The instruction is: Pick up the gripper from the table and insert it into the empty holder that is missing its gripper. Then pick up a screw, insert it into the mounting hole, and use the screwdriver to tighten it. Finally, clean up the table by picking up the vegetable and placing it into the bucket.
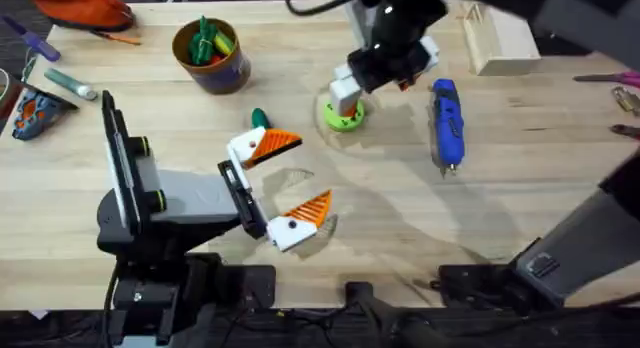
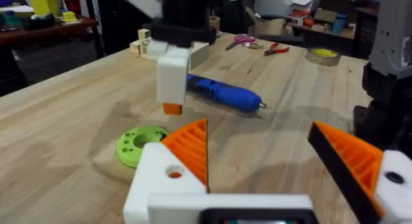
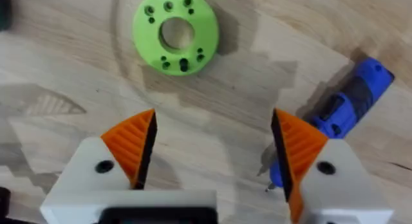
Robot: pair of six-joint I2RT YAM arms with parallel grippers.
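The gripper (image 2: 171, 108), apparently seated in the holder (image 2: 172, 74), is on the left hand, off to the side of the lime-green disc (image 1: 343, 117). The screwdriver (image 1: 446, 122) is laid nearby on the desk (image 1: 400, 218). The left hand (image 1: 284, 187) and right hand (image 3: 212, 159) are both spread, holding nothing.

Overhead camera: fixed above my two bases, facing down and forward across the whole table (image 1: 300, 228). Left wrist camera: low over the tabletop, looking nearly level along the wood toward the room behind, my own fingers (image 2: 187, 147) close in the foreground. Right wrist camera: steeply downward and near the surface. All three views share the lime-green disc (image 1: 343, 116) (image 2: 138, 145) (image 3: 176, 34) and the screwdriver (image 1: 446, 123) (image 2: 225, 95) (image 3: 344, 108)
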